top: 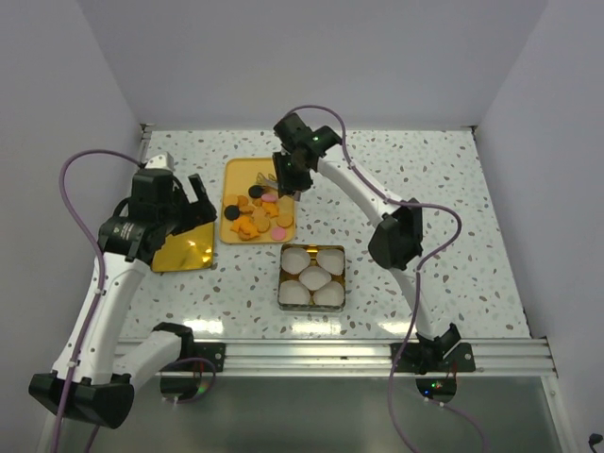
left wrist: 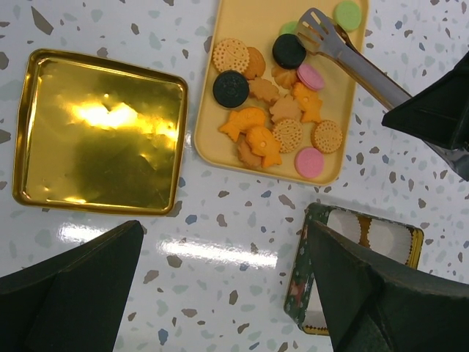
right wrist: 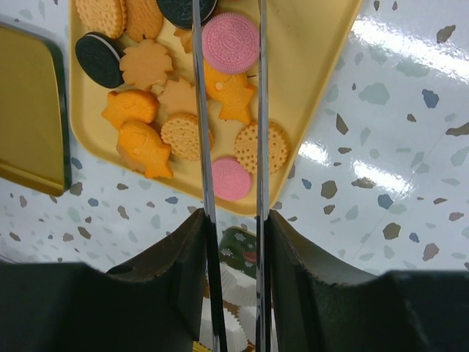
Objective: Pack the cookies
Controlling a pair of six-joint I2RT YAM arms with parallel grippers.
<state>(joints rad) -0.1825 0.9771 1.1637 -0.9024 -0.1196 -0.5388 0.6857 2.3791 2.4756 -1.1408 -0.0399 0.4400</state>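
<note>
**Cookies all on the tray, right arm has the tongs**

The cookies point(top: 257, 215) sit in a loose pile on the near half of the yellow tray point(top: 241, 175). They're mostly orange-brown rounds and flower/fish shapes, plus two black ones, a couple of pink and some green up by the far end.

The right gripper point(right wrist: 233, 224) is clamped on a pair of metal tongs point(left wrist: 352, 55), with one finger pressed against each arm. The arms run close together and almost parallel out over the pile. From the left wrist view the slotted tong head is up near the far black cookie, but I can't tell if it's touching anything.

The left gripper point(left wrist: 223, 231) is spread wide with nothing in it, hovering above the table point(top: 425, 170) near the gold lid point(top: 184, 250), which lies just left of the tray.

The square tin point(top: 281, 283) is near the tray's front end, with its white paper cups point(top: 311, 276) inside.
</note>
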